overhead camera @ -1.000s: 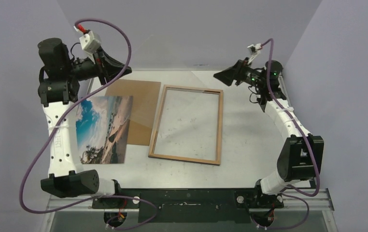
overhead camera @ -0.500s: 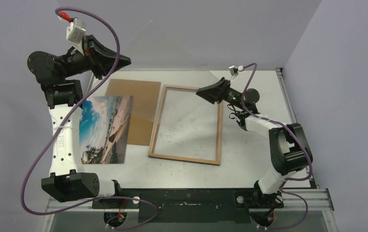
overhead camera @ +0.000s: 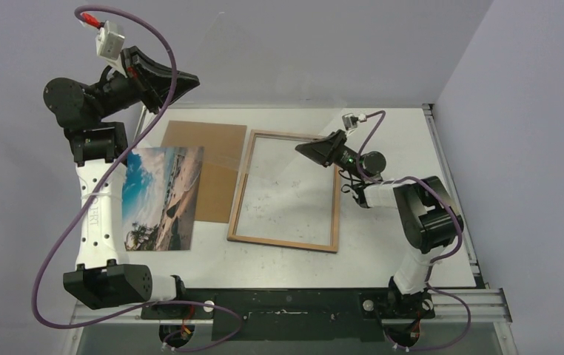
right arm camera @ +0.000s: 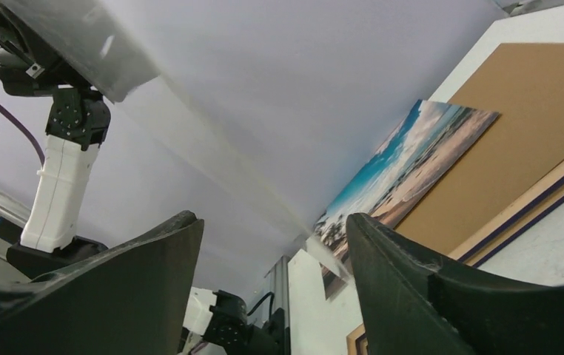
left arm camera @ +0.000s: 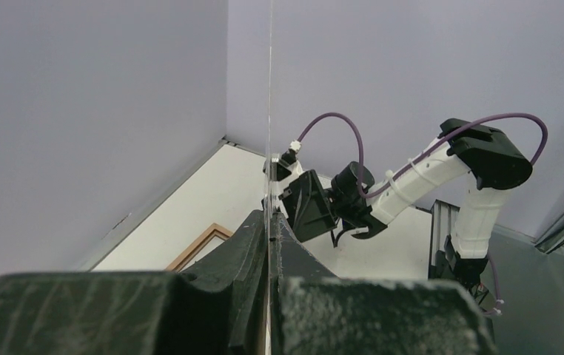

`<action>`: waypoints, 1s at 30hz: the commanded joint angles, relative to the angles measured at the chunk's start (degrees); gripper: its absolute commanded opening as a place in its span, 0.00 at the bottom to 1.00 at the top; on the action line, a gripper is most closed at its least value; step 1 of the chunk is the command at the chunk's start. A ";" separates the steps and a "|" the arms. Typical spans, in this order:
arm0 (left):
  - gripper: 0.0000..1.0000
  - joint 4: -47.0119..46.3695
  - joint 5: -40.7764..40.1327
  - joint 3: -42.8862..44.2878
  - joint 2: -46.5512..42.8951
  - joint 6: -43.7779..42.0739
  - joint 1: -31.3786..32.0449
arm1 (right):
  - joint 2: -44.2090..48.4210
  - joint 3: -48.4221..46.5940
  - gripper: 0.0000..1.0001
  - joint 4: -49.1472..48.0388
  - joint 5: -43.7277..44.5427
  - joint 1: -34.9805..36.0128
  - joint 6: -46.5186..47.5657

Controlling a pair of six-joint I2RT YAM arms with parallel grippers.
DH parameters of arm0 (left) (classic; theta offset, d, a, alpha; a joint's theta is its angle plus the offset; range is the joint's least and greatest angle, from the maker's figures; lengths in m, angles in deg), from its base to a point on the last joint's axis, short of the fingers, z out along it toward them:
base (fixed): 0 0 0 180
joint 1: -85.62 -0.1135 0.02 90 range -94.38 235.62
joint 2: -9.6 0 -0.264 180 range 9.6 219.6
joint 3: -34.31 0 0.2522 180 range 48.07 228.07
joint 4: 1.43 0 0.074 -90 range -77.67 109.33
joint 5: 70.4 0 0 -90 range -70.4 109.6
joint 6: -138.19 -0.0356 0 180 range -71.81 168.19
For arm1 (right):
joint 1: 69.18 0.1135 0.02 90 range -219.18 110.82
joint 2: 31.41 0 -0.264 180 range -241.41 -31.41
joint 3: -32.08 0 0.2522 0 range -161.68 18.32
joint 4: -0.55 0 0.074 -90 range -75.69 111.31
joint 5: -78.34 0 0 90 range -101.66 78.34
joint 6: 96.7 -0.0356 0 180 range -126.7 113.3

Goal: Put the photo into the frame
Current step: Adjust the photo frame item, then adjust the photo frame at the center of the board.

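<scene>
Flat blue-sky coast photo (overhead camera: pixel 160 198); left gripper (overhead camera: pixel 192 78) tight on clear pane (right arm camera: pixel 116 59); right gripper (overhead camera: pixel 299 148) agape.

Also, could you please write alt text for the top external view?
The left tool, raised at the far left, is shut on a faint clear pane, while the open right tool hovers over the empty frame lying wood-side up. The coast photo lies left of it, overlapping a brown backing board.
</scene>
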 commanded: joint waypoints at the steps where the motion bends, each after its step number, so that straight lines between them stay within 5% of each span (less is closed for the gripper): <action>1: 0.00 -1.28 -5.40 0.14 -0.59 0.36 0.65 | 0.07 -1.84 0.65 -18.41 2.32 2.43 -2.63; 5: 0.00 5.47 -6.05 0.53 -0.50 -4.64 0.69 | 2.38 -1.23 0.24 -18.44 4.20 0.64 -3.36; 9: 0.02 14.18 -7.91 -1.33 -0.57 -11.01 0.75 | 6.99 -0.53 0.09 -18.49 4.77 -3.02 -4.44; 12: 0.28 30.13 -13.26 0.36 1.30 -20.43 1.43 | 10.53 -0.57 0.05 -15.97 3.76 -5.55 -6.50; 13: 0.45 37.26 -16.58 1.87 2.57 -24.63 2.04 | 12.24 -0.40 0.05 -14.72 3.14 -6.55 -6.49; 15: 0.96 49.63 -22.98 5.29 5.78 -31.67 3.98 | 17.21 0.38 0.05 -4.39 1.22 -8.61 -3.27; 18: 0.96 65.21 -33.04 8.06 11.50 -41.41 7.50 | 27.25 -2.39 0.05 29.27 -0.07 -9.81 13.84; 21: 0.96 71.01 -38.97 4.35 14.24 -49.29 11.30 | 34.07 -8.23 0.05 58.94 6.07 -10.01 33.26; 30: 0.96 68.28 -44.25 -6.28 17.23 -64.75 12.45 | 37.37 -19.84 0.05 88.41 11.08 -16.57 42.70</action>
